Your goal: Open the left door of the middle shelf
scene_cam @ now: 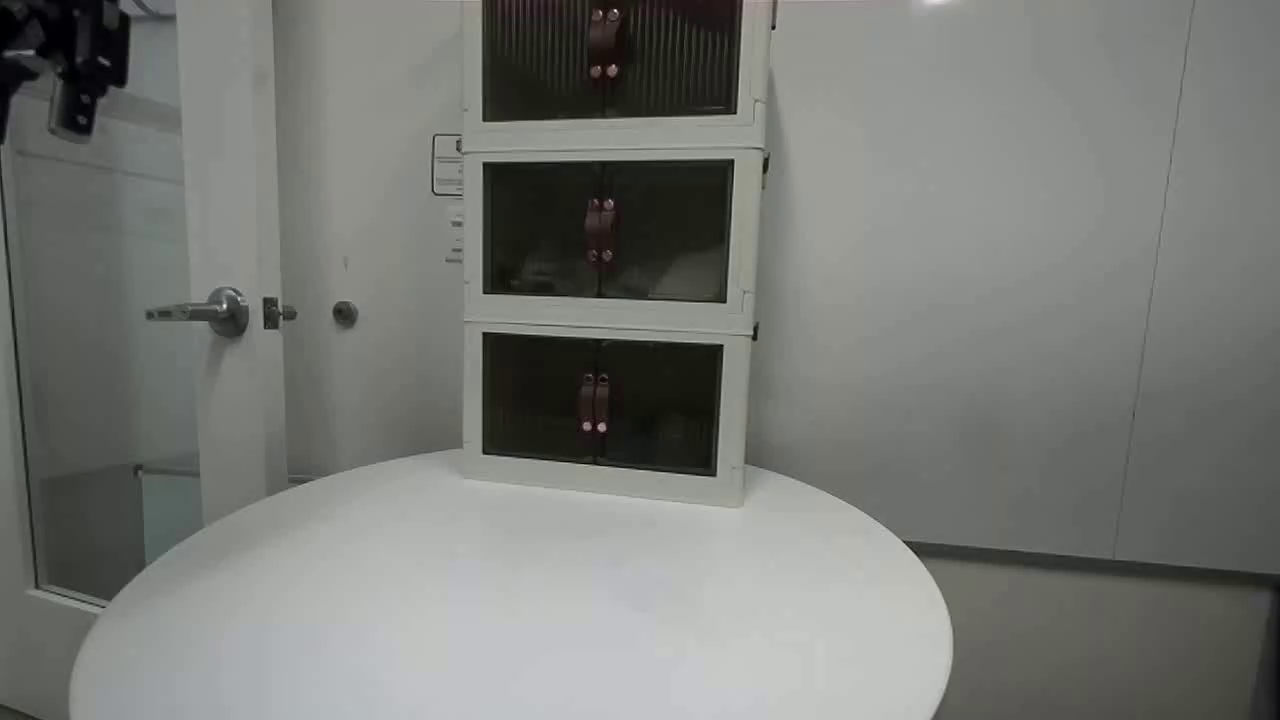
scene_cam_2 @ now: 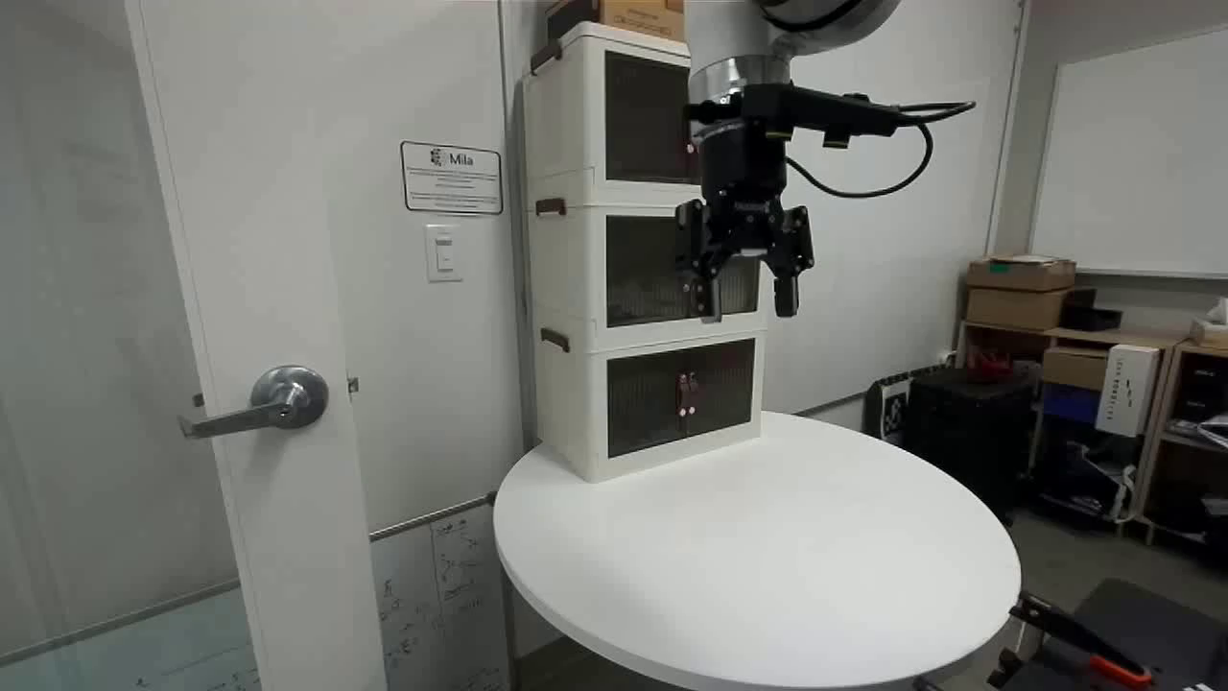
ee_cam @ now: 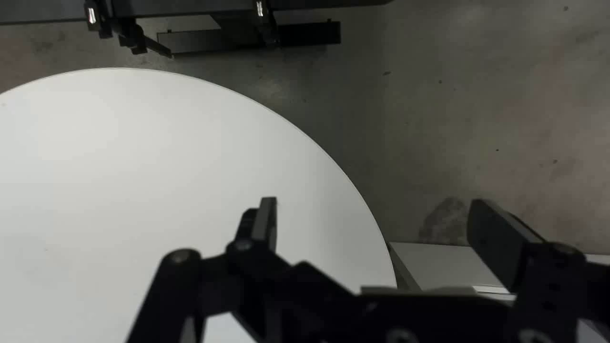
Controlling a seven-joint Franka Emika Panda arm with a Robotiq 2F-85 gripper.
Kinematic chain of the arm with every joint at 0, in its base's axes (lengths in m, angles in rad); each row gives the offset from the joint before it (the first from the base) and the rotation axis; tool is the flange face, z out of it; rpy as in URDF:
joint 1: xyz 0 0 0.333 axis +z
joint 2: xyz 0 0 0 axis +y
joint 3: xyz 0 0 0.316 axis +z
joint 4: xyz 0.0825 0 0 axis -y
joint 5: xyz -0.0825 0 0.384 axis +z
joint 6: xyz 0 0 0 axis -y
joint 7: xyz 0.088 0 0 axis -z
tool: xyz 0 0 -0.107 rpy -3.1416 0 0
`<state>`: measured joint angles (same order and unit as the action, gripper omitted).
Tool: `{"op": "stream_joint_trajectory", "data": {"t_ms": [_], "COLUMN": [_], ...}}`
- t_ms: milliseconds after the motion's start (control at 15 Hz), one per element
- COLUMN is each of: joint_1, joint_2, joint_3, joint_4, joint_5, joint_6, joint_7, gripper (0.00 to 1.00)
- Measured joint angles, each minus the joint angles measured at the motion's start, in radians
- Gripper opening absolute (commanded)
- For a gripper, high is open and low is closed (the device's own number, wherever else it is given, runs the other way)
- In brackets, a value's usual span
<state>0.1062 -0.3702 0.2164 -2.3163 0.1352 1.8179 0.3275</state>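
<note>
Small dark smoked rectangular left door (scene_cam: 540, 230): closed, in the low wide white-framed middle shelf (scene_cam: 610, 312) of the three-tier cabinet (scene_cam_2: 566, 269), which stands at the far edge of the round white surface (scene_cam: 520, 600) in an exterior view.
Black jointed fingers (scene_cam_2: 787, 296): wide apart, nothing between them, tips pointing down; in the wrist view you see one against the surface, the other against the grey floor (ee_cam: 452, 119) beyond the surface's curved edge.
Door from fingers: toward the cabinet and, as you face it, to the right, judging by both exterior views together; well apart, not touching. How they compare in height, I cannot tell.
Reddish-brown left strap handle (scene_cam: 592, 230): long axis upright, at the door's inner edge, just beside its twin strap (scene_cam: 608, 230).
Your next move: likely calls for tipping the fingers from downward to facing the door, then reaching rightward for the left strap alone; catching the twin is the risk.
</note>
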Motion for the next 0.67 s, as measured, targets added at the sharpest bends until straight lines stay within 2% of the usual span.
{"op": "stream_joint_trajectory", "data": {"t_ms": [333, 667], "joint_1": [0.000, -0.033], "joint_2": [0.001, 0.061], "joint_3": [0.001, 0.044], "joint_4": [-0.002, 0.003], "joint_5": [-0.011, -0.191], "joint_6": [0.010, 0.265], "joint_7": [0.010, 0.210], "gripper": [1.00, 1.00]}}
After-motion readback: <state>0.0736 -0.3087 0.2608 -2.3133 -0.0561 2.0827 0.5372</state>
